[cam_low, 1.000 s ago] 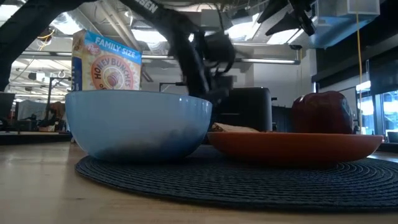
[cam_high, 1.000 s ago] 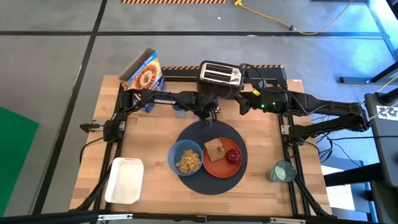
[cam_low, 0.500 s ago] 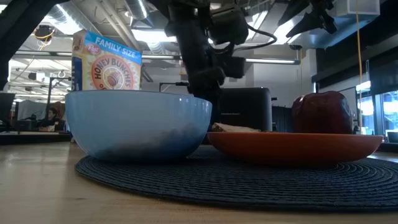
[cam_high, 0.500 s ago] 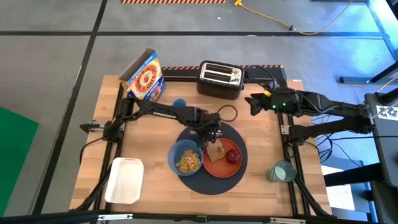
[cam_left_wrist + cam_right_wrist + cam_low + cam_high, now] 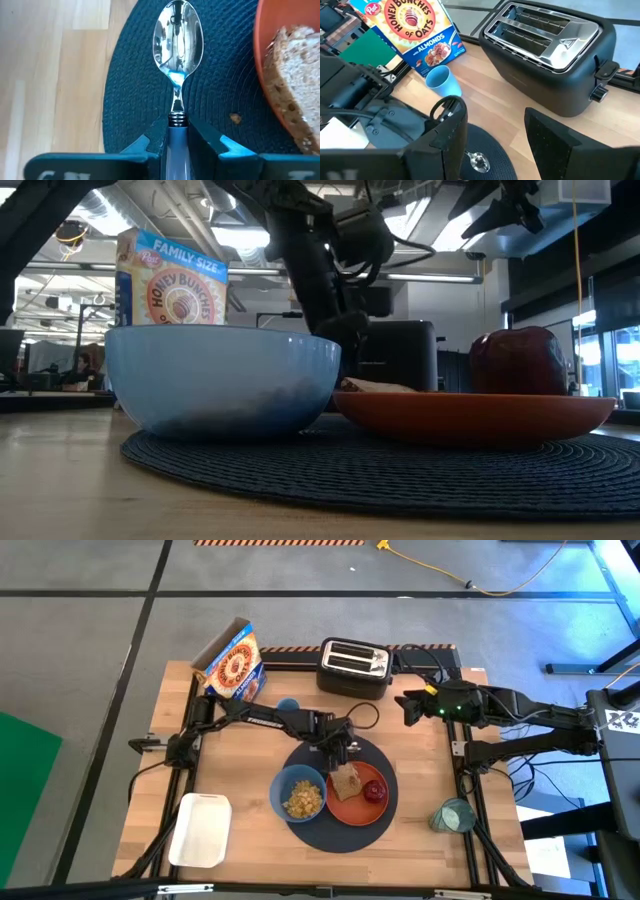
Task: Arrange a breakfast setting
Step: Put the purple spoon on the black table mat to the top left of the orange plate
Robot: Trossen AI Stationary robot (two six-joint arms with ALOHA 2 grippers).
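My left gripper (image 5: 176, 134) clamped on shiny metal spoon (image 5: 177, 37) — bowl hangs over dark woven round placemat (image 5: 140, 95), beside orange plate (image 5: 265, 65). Risk: spoon slips, lands crooked. Right gripper (image 5: 495, 135) open, idle by toaster (image 5: 555, 32).

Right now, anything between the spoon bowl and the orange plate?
Nothing but bare placemat. In the left wrist view the spoon, held by the left end effector, is apart from the orange plate; a crumb lies nearer the handle.

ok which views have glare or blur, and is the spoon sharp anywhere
Left wrist view: the spoon is sharp, its bowl mirroring bright lights, held in the left gripper. Low view: ceiling lights glare behind; the near placemat edge looks soft. High view: even light, no harsh shadows.
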